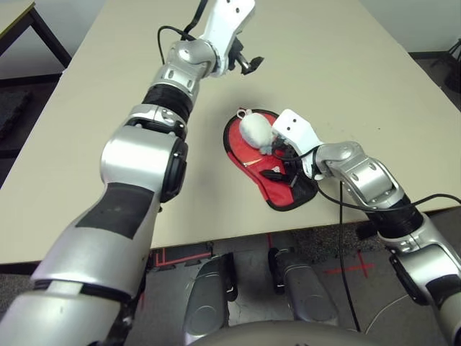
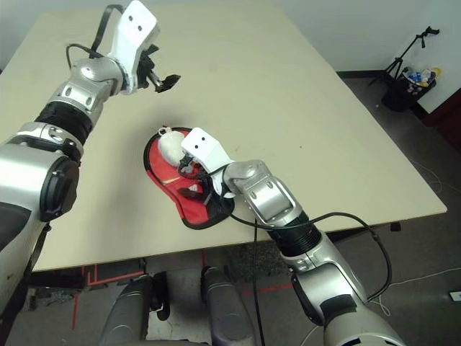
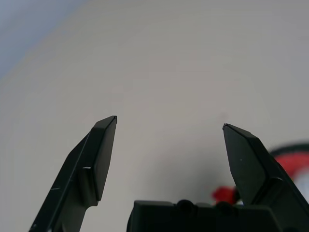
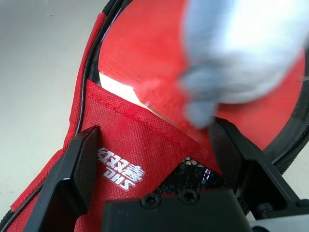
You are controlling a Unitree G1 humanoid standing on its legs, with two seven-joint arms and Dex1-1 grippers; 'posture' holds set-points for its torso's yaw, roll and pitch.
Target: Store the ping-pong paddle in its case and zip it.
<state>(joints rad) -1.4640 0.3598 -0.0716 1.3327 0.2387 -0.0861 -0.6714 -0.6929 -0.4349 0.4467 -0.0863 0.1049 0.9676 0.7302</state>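
Red case [image 1: 272,190], left eye view: flat on tabletop [image 1: 317,79], beneath right pincer [image 1: 268,162]. Left wrist view: left pincer [image 3: 169,121] wide, above tabletop. Right wrist view: right pincer wide over case; paddle [image 4: 140,48] inside, partly under logo-marked pocket [image 4: 145,140], fuzzy pouch [image 4: 241,48] over red face.
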